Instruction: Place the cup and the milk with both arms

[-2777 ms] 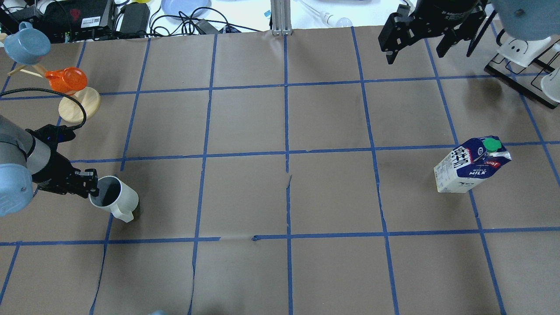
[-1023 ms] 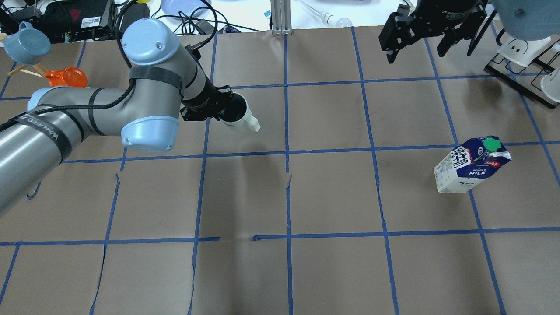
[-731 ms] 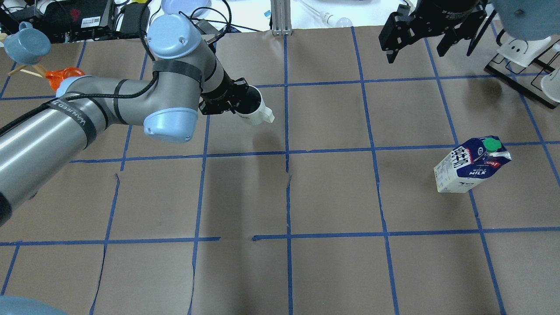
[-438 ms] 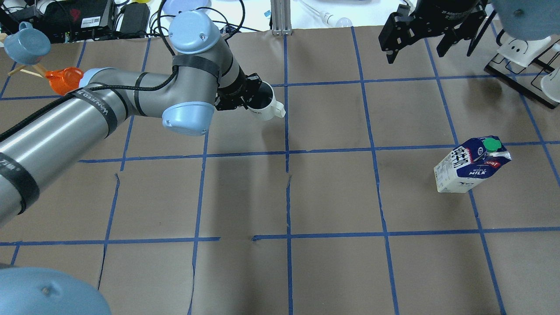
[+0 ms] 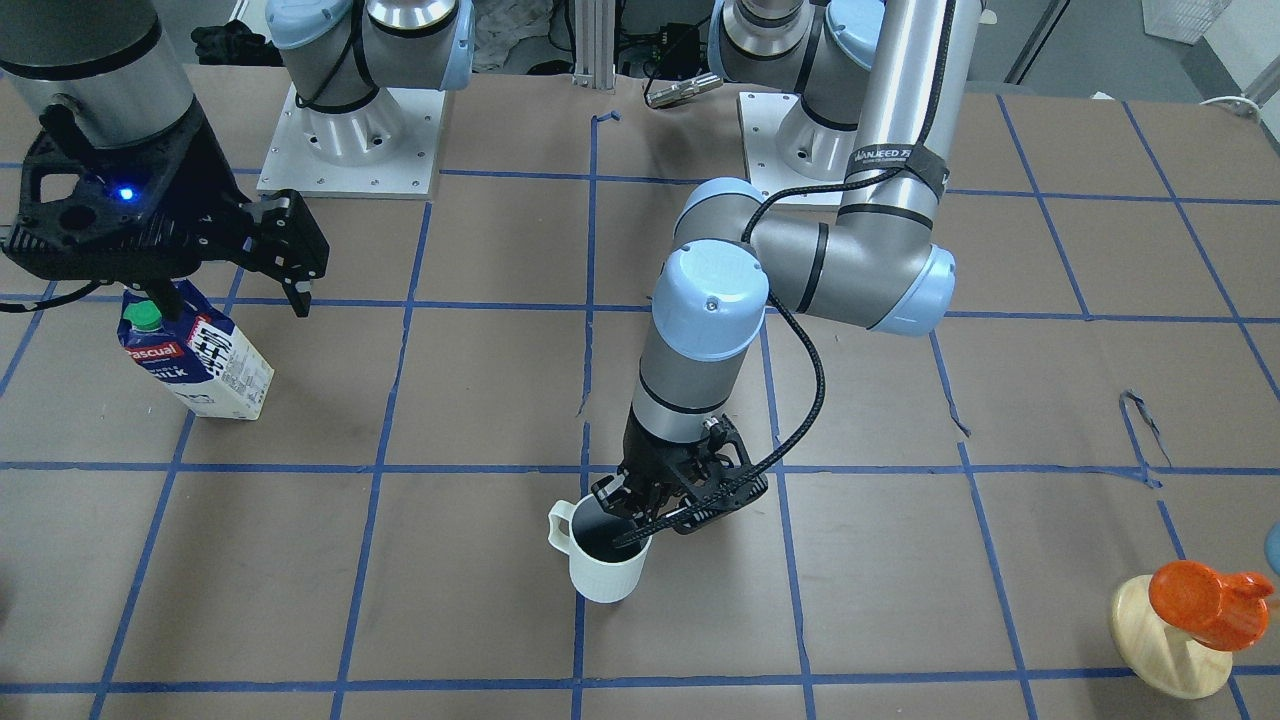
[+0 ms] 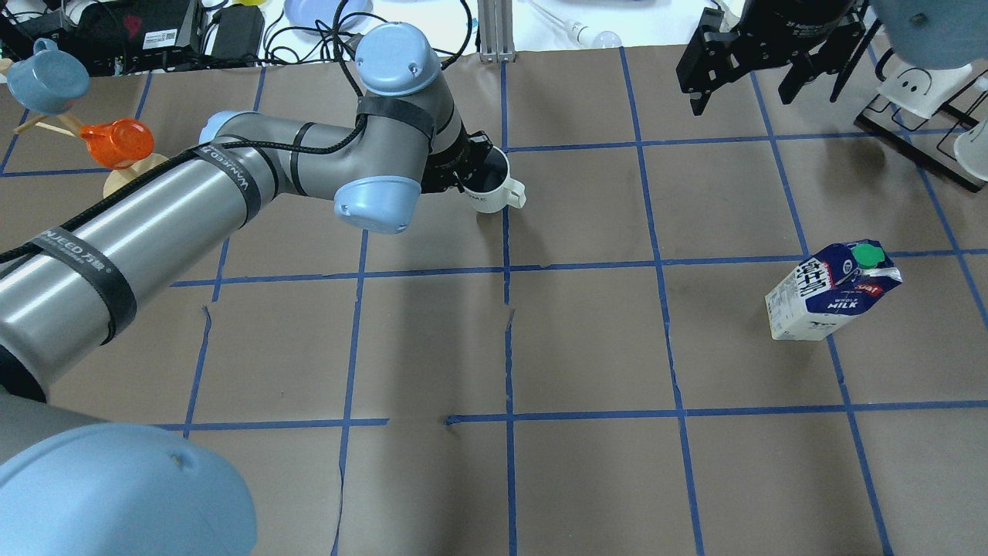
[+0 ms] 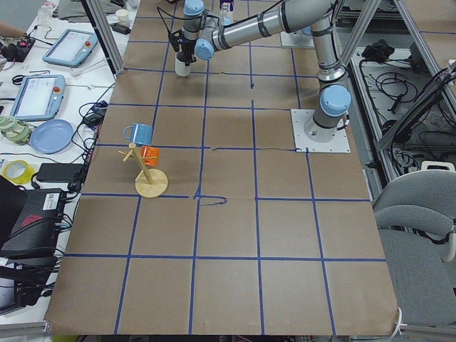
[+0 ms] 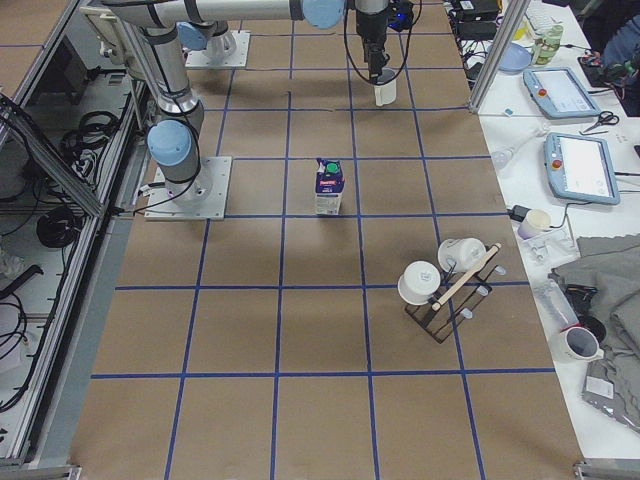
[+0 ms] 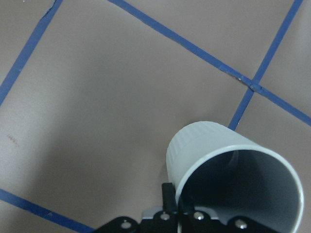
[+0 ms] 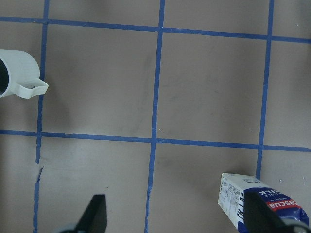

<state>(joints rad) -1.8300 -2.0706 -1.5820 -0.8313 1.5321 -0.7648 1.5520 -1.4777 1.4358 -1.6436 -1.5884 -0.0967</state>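
"WHOLE MILK" on the milk (image 6: 832,297)

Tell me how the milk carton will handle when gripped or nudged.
The milk carton stands taller than its base is wide, so a high nudge would probably tip it. Its folded top suggests thin board walls that may dent under squeezing.

Brown-papered tabletop (image 6: 587,347) ruled into squares with blue tape (image 6: 587,266), in a cluttered lab.
A white side bench (image 7: 68,75) runs along one long edge and carries tablets (image 7: 32,96), a blue plate (image 7: 51,135) and a yellow tape roll (image 7: 16,171). An aluminium post (image 7: 103,39) rises at its edge. A grey chair (image 7: 420,206) stands opposite. The light is even and the shadows are soft.
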